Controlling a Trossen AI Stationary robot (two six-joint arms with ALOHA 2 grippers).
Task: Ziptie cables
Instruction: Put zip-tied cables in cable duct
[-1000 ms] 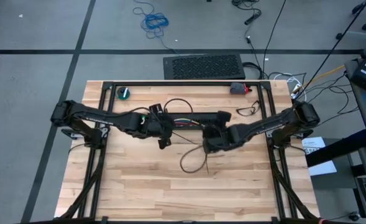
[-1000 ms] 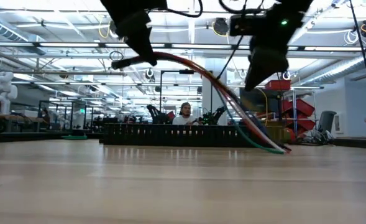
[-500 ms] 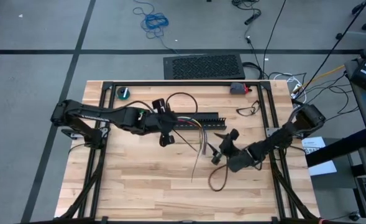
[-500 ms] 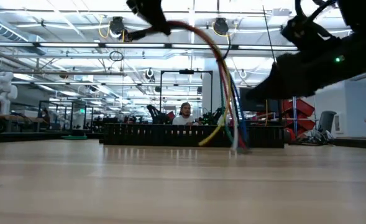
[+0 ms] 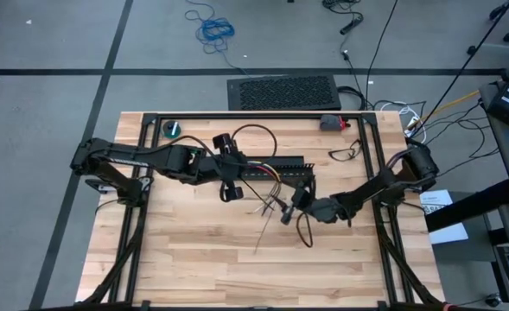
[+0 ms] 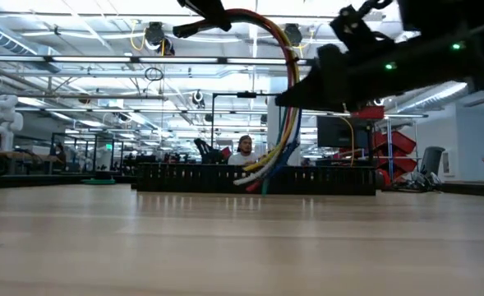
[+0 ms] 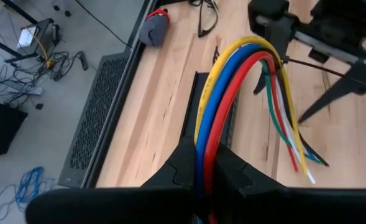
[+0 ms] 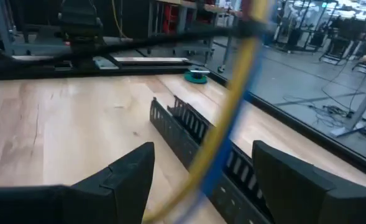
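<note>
Holding cables [image 7: 232, 93] aloft over duct [image 5: 271, 167], left end effector [image 5: 229, 177] clenched on one end | right end effector [image 5: 289, 210] released, fingers spread near drooping free ends | cables: light, limp, springy; grasp bundled near mid-arch | zipties: not discernible.

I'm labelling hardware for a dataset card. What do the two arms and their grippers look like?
Both arms are dark, slim and jointed, mounted on black frames at the table's sides. The left gripper and right gripper each end in two black fingers, broad and wedge-shaped in the right wrist view. Thin black cables loop beside each arm. Small green lights glow on the right arm in the low view.
</note>
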